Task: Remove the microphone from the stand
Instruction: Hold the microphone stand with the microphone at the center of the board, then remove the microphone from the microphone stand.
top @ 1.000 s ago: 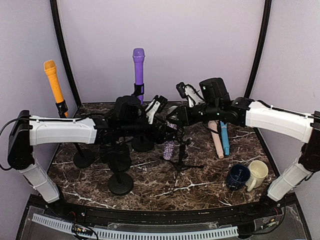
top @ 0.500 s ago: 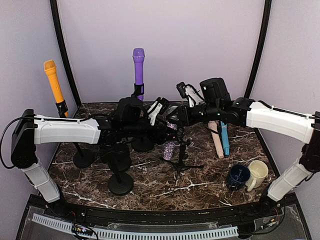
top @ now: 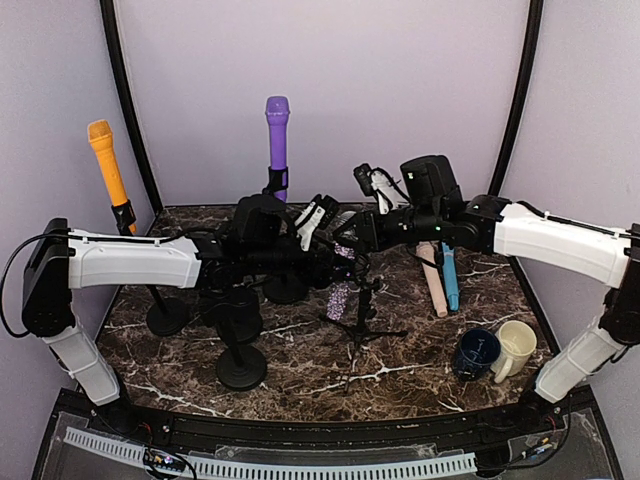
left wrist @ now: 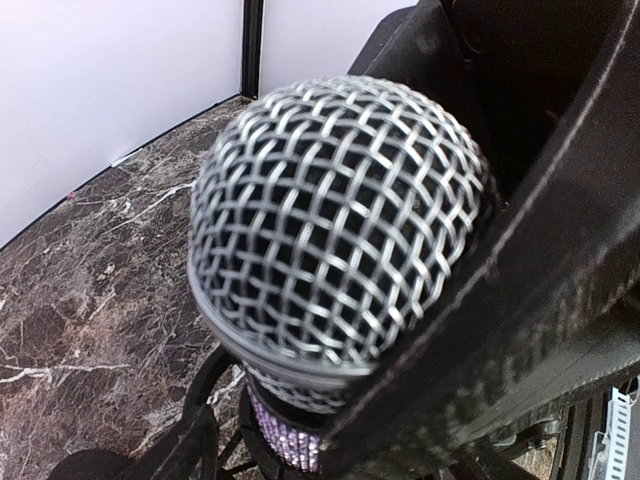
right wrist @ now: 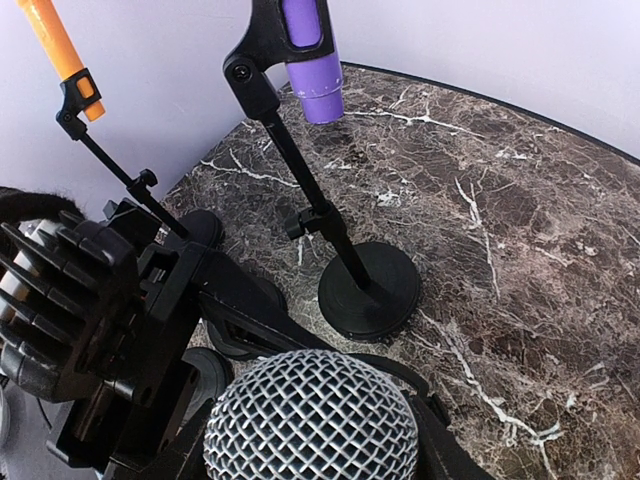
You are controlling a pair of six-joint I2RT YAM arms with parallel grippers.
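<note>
Left arm has edged right, stretched level to the microphone on its centre stand, jaws at its handle; right arm mirrors it. I cannot tell whether either arm's jaws are clamped.

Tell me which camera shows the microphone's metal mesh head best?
Left wrist view: the mesh head fills the frame, wires sharp. Right wrist view catches only its top at the bottom edge. The top view shows mainly its sparkly handle.

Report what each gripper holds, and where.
Cannot be told. The left gripper has its fingers at the microphone's handle, below the mesh head; no clamp shows. The right gripper is obscured.
</note>
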